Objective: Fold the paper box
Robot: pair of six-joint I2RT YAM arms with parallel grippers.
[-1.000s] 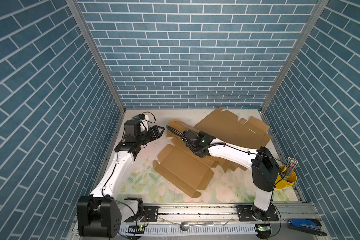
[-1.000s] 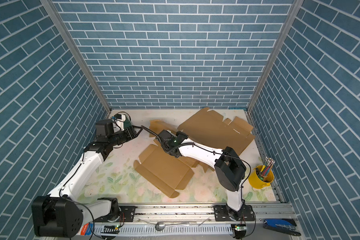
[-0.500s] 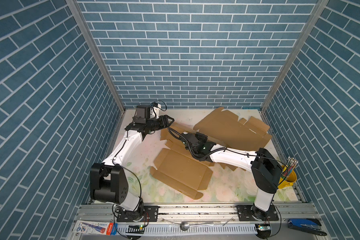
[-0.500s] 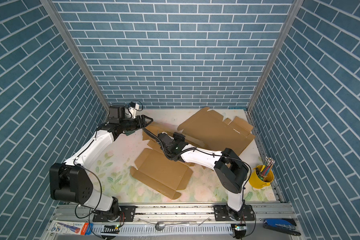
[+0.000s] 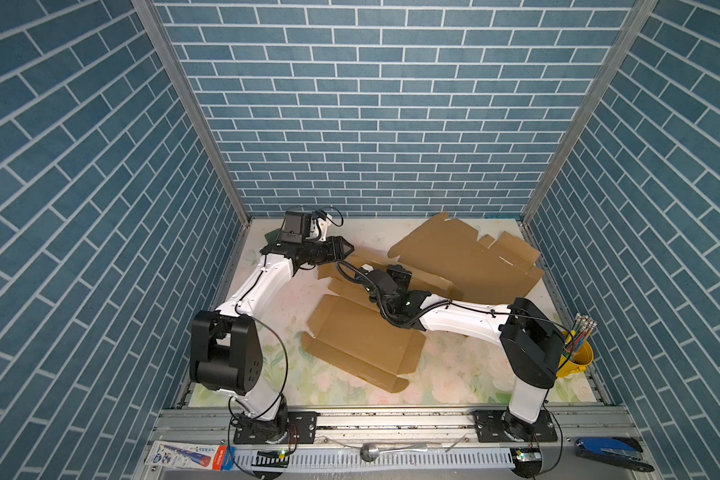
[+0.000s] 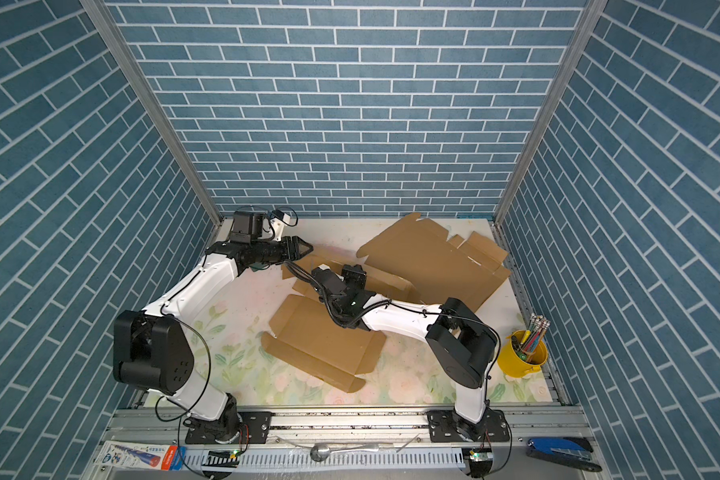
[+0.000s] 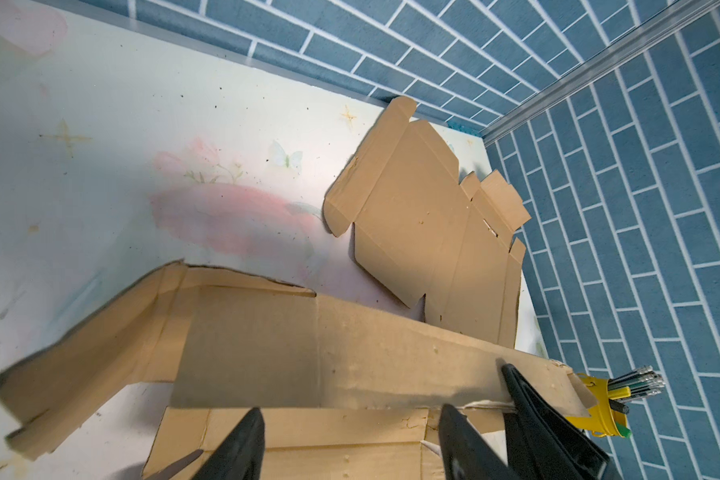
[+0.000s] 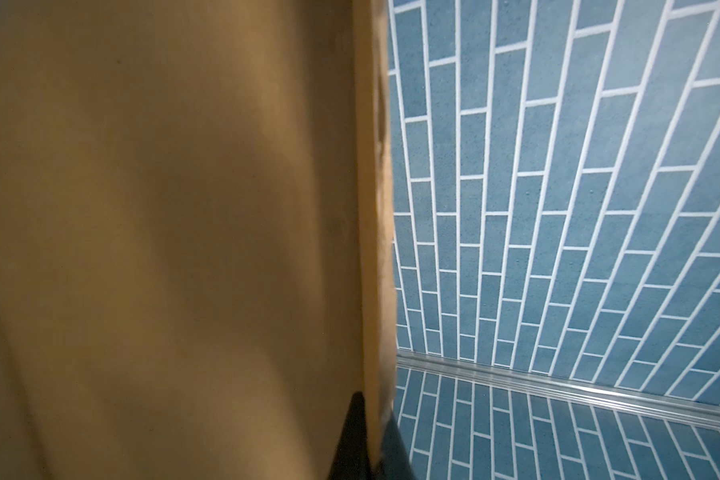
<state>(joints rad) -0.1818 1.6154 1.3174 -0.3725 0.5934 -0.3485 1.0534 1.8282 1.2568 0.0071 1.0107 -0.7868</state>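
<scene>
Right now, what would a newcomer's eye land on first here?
The paper box lies mostly flat mid-table, one flap pinched by the shut right gripper. The open left gripper hovers beside that raised flap; a second flat blank lies back right.

Blue brick walls (image 5: 371, 104), floral tabletop (image 5: 454, 374)
</scene>
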